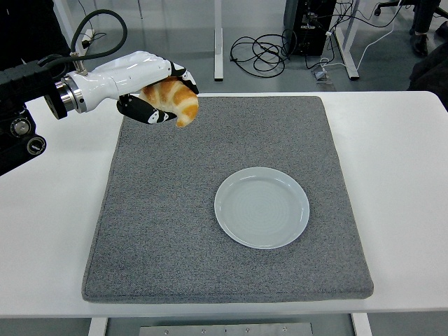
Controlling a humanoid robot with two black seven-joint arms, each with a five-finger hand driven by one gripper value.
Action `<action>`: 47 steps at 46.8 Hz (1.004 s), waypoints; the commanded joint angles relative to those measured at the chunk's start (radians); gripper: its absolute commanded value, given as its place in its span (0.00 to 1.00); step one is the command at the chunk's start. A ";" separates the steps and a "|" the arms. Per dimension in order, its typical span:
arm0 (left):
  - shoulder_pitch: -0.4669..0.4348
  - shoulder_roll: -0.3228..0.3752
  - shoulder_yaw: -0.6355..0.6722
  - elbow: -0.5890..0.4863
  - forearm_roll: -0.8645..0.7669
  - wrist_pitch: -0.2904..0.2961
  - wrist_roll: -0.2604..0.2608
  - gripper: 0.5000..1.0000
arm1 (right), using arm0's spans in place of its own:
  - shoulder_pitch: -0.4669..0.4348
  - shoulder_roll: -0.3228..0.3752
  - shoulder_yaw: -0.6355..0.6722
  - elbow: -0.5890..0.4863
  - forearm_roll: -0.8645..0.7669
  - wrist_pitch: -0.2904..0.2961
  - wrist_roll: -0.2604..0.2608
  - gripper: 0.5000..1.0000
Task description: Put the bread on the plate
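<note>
- The left hand [150, 87] has its fingers [155, 116] clamped on the bread [173, 99], a croissant held in the air over the grey mat's [210, 273] far left corner.
- The plate [261, 207] lies empty on the mat, well apart from the bread, to the right and nearer.
- Pickup looks done; carrying across, lowering and release remain.
- The right hand is out of view.
</note>
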 commanded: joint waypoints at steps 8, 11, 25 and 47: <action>-0.026 -0.002 -0.001 0.000 -0.002 0.000 -0.001 0.00 | -0.001 0.000 0.000 0.000 0.000 0.000 0.000 1.00; -0.032 -0.005 0.001 0.000 -0.002 0.000 -0.001 0.00 | 0.001 0.000 0.000 0.000 0.000 0.000 0.000 1.00; -0.056 -0.086 0.055 0.004 -0.002 0.000 0.007 0.00 | -0.001 0.000 0.000 0.000 0.000 0.000 0.000 1.00; -0.202 -0.428 0.194 0.112 -0.006 0.000 0.010 0.00 | -0.001 0.000 0.001 0.000 0.000 0.000 0.000 1.00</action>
